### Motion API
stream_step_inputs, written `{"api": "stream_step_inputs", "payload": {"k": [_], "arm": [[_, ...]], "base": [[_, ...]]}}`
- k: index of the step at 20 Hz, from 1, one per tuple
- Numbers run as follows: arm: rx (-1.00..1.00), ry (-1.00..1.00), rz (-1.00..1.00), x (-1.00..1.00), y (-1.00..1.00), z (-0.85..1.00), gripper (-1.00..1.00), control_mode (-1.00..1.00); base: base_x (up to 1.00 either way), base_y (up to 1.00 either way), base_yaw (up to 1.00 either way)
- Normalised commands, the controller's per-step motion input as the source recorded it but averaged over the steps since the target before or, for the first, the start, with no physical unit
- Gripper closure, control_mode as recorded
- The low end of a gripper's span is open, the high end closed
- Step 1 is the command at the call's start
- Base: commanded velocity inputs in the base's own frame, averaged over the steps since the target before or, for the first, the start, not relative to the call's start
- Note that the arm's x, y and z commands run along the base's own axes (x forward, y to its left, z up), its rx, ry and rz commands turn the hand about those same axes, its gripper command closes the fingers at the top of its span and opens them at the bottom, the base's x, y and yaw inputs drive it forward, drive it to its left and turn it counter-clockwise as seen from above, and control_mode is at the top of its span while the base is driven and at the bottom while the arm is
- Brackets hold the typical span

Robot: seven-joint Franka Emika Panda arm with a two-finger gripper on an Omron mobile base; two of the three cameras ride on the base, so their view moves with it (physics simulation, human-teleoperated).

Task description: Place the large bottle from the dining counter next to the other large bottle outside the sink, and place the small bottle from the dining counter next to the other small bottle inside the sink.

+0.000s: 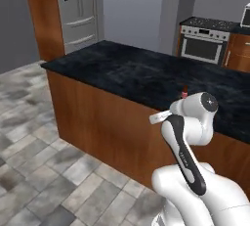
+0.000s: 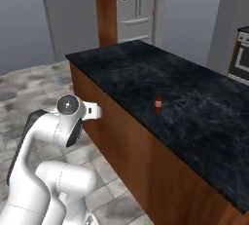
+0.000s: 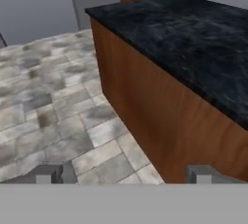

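Note:
The dining counter (image 2: 194,102) has a glossy black veined top and reddish-brown wood sides (image 1: 102,122). On its top, near the front edge, stands the small bottle (image 2: 158,103), dark brown with a red label and upright; in the left base view its top (image 1: 184,93) peeks over my arm. My gripper (image 3: 126,174) is open and holds nothing. It hangs over the tiled floor in front of the counter's wood side (image 3: 160,116), at about the level of the top. The large bottle and the sink are out of view.
A steel fridge (image 1: 78,10) and a wood pillar (image 1: 44,14) stand beyond the counter's far end. A stove with an oven (image 1: 205,44) sits at the back right. Grey tiled floor (image 3: 58,102) runs along the counter's near side.

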Motion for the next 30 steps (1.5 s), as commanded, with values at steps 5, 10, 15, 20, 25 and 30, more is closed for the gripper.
{"api": "stream_step_inputs", "payload": {"k": [5, 10, 15, 20, 25, 30], "arm": [[0.0, 0.0, 0.0, 0.0, 0.0, 0.0, -1.0, 1.0], [0.0, 0.0, 0.0, 0.0, 0.0, 0.0, -1.0, 1.0], [0.0, 0.0, 0.0, 0.0, 0.0, 0.0, -1.0, 1.0], [0.0, 0.0, 0.0, 0.0, 0.0, 0.0, -1.0, 1.0], [0.0, 0.0, 0.0, 0.0, 0.0, 0.0, -1.0, 1.0], [0.0, 0.0, 0.0, 0.0, 0.0, 0.0, -1.0, 1.0]], "base": [[0.32, 0.71, -0.49], [0.32, 0.62, -0.49], [0.24, 0.48, -0.48], [0.11, 0.42, -0.44], [0.16, 0.29, -0.33], [0.17, 0.17, -0.22]]}}
